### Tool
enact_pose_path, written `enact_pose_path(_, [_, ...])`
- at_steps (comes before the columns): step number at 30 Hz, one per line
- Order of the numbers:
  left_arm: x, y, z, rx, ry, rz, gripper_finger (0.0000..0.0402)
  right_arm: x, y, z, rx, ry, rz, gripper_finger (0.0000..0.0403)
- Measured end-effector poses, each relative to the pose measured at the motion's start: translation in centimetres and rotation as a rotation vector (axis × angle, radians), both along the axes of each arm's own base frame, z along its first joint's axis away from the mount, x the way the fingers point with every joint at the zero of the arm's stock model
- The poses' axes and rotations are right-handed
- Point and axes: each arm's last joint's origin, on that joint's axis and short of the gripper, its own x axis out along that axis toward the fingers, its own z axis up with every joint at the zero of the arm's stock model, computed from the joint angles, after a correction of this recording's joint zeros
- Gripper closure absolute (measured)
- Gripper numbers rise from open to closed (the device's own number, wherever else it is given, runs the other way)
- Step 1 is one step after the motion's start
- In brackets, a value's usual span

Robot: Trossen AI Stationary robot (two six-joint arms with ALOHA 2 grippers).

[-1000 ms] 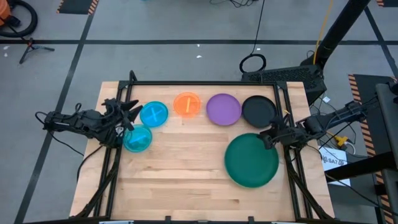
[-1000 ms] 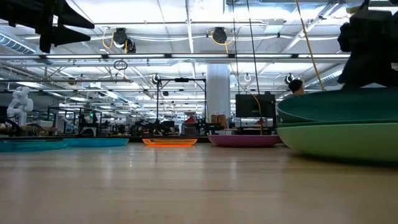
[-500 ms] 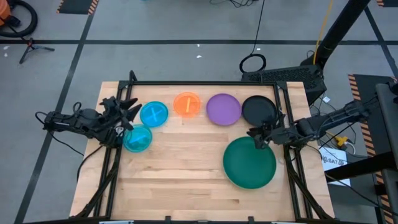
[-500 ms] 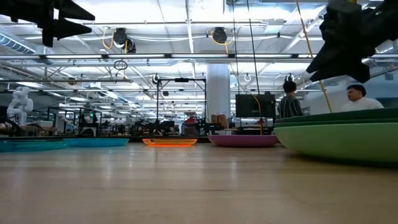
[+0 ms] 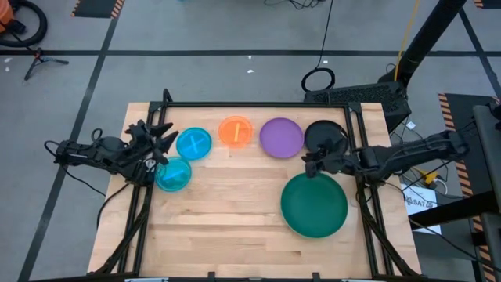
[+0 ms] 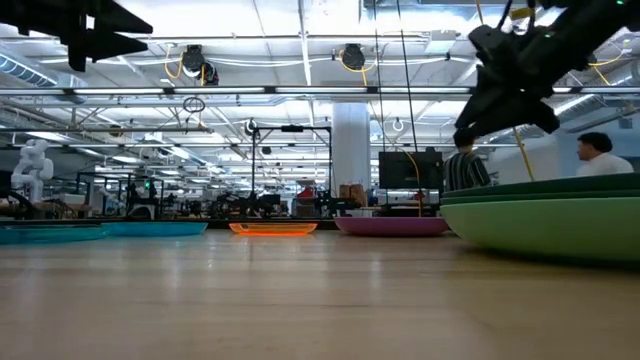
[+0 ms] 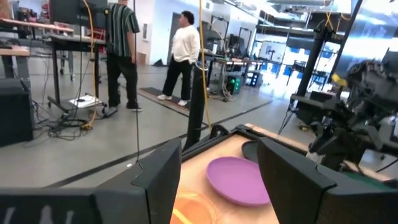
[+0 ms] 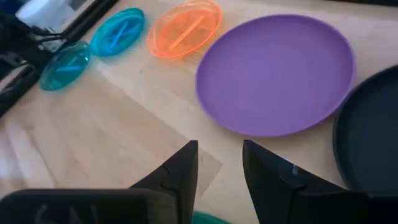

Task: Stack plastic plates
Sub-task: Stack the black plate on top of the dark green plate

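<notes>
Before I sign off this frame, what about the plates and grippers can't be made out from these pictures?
- Green stack: the high view shows only the top dark green plate; the low view shows layered rims, cut off by the edge, so the count is unclear.
- Black plate: the right gripper overlaps its near rim in the high view.
- Left gripper: it sits over the table's left rail; height above the cyan plates is unclear.

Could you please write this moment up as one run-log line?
right gripper: open, empty, between black plate and dark green plate | left gripper: open, waiting beside cyan plates
</notes>
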Motion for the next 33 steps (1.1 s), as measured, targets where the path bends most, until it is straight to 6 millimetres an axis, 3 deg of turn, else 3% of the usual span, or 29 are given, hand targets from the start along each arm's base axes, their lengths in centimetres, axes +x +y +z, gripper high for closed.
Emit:
enact_pose_path(7, [0.0,0.1,-0.7,0.033,0.086,0.040,0.0188,1.9,-2.3,1.2,-0.070,0.178,-0.043,0.0285])
enact_pose_path(16, [-0.2,0.2,0.9,0.032,-0.057,0.078,0.0188,4.5,-4.4,2.8,0.104,0.391,0.023,0.0285])
enact_pose_path(22, [-0.3,0.2,1.5,-0.001,-0.138,0.077,0.0188,5.0,-5.1,3.2,0.193,0.617,-0.090,0.0285])
enact_pose_path(25, [-0.4,0.2,1.6,-0.002,-0.142,0.077,0.0188,5.5,-5.4,2.9,0.210,0.700,-0.112,0.0285])
enact_pose_path(33, [-0.4,0.2,1.5,0.036,-0.113,0.081,0.0188,8.1,-6.0,0.7,0.160,0.739,0.045,0.0272])
